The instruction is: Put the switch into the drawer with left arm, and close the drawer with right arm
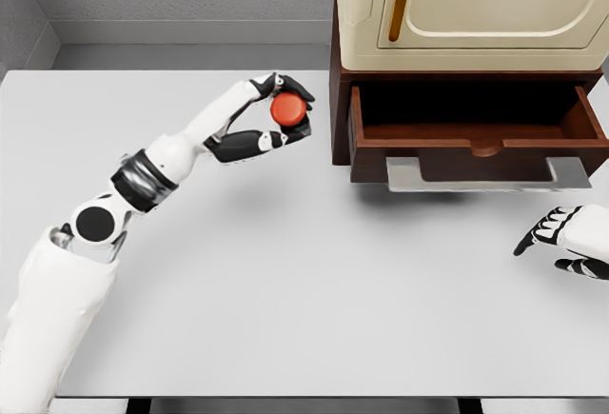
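The switch [288,109] is a red round button on a dark base, held above the table in my left hand [282,114], whose fingers are curled around it. It hangs just left of the brown wooden drawer [476,135], which stands pulled open with a dark hollow inside and a grey handle [485,176] at its front. My right hand [561,238] rests over the table at the right edge, below the drawer's right end, fingers relaxed and holding nothing.
The drawer belongs to a brown cabinet [340,100] carrying a cream appliance [466,5] on top. The white table [285,290] stretches across the view, with a grey wall behind it.
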Robot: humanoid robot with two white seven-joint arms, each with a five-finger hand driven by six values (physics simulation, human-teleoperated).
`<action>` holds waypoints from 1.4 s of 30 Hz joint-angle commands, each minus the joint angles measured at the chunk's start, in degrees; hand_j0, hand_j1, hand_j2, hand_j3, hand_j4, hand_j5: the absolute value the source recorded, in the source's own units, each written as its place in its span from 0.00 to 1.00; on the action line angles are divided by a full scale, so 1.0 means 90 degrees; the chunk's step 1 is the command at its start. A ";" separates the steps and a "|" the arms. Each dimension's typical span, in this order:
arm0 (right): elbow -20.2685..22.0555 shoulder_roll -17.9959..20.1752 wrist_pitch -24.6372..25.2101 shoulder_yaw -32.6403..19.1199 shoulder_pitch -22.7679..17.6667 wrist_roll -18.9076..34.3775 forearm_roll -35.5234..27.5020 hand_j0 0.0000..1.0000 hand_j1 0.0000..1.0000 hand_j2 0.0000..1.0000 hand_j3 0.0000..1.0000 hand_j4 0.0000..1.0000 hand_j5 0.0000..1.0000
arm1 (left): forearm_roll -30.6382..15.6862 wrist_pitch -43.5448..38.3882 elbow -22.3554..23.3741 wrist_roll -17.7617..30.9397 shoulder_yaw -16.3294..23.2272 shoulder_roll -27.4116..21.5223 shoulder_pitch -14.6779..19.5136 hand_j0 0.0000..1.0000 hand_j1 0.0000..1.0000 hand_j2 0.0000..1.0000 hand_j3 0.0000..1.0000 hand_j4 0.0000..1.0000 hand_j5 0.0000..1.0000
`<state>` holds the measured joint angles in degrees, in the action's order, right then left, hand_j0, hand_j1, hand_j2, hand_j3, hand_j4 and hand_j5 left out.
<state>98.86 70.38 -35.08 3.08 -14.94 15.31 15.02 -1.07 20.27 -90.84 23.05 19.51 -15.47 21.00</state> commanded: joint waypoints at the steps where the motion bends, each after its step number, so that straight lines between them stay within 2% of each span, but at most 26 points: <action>1: 0.0002 0.0011 0.0009 -0.0001 0.0000 -0.0002 -0.0038 0.66 0.66 0.66 0.66 0.66 0.66 | -0.0028 -0.0006 -0.0004 -0.0003 0.0137 0.0068 0.0010 0.45 0.45 0.45 0.45 0.45 0.45; 6: 0.0002 0.0011 0.0009 -0.0001 0.0000 -0.0002 -0.0048 0.66 0.66 0.66 0.66 0.66 0.66 | 0.0333 -0.0006 0.0016 -0.0003 0.0147 0.0488 0.0195 0.44 0.44 0.44 0.44 0.44 0.44; 12: 0.0002 0.0011 0.0009 -0.0001 0.0000 -0.0002 -0.0038 0.66 0.66 0.66 0.66 0.66 0.66 | 0.0509 -0.0016 0.0094 -0.0003 0.0244 0.0850 0.0508 0.44 0.44 0.44 0.44 0.44 0.44; 14: 0.0002 0.0011 0.0009 -0.0001 0.0000 -0.0002 -0.0038 0.66 0.66 0.66 0.66 0.66 0.66 | 0.0899 -0.0016 0.0103 -0.0003 0.0244 0.1045 0.0547 0.44 0.44 0.44 0.44 0.44 0.44; 16: 0.0002 0.0011 0.0009 -0.0001 0.0000 -0.0002 -0.0038 0.66 0.66 0.66 0.66 0.66 0.66 | 0.1046 -0.0016 0.0133 -0.0012 0.0244 0.1172 0.0635 0.44 0.44 0.44 0.44 0.44 0.44; 22: -0.0008 0.0002 0.0009 -0.0001 0.0010 -0.0002 -0.0038 0.66 0.66 0.66 0.66 0.66 0.66 | 0.1925 -0.0016 0.0494 -0.0012 0.0244 0.1719 0.0898 0.44 0.44 0.44 0.44 0.44 0.44; 30: -0.0008 -0.0008 0.0009 -0.0001 0.0010 -0.0002 -0.0038 0.66 0.66 0.66 0.66 0.66 0.66 | 0.2960 -0.0006 0.0924 -0.0022 0.0254 0.1719 0.1182 0.44 0.44 0.44 0.44 0.44 0.44; 32: -0.0008 -0.0008 0.0009 -0.0001 0.0020 -0.0012 -0.0038 0.66 0.66 0.66 0.66 0.66 0.66 | 0.3234 -0.0006 0.0934 -0.0032 0.0254 0.1719 0.1201 0.44 0.44 0.44 0.44 0.44 0.44; 35: -0.0008 -0.0008 0.0009 -0.0001 0.0020 -0.0002 -0.0038 0.66 0.66 0.66 0.66 0.66 0.66 | 0.3400 -0.0006 0.0914 -0.0042 0.0518 0.1719 0.1289 0.44 0.44 0.44 0.44 0.44 0.44; 39: -0.0018 -0.0008 0.0009 -0.0001 0.0020 -0.0002 -0.0038 0.67 0.67 0.67 0.67 0.67 0.67 | 0.3771 0.0003 0.0816 -0.0042 0.0557 0.1719 0.1309 0.44 0.44 0.44 0.44 0.44 0.44; 42: -0.0018 -0.0008 0.0009 -0.0001 0.0020 -0.0002 -0.0038 0.67 0.67 0.67 0.67 0.67 0.67 | 0.3956 0.0003 0.0699 -0.0042 0.0742 0.1719 0.1387 0.44 0.44 0.44 0.44 0.44 0.44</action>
<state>98.68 70.21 -35.08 3.08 -14.77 15.31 15.04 33.48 20.34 -83.85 22.73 25.25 -0.01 33.57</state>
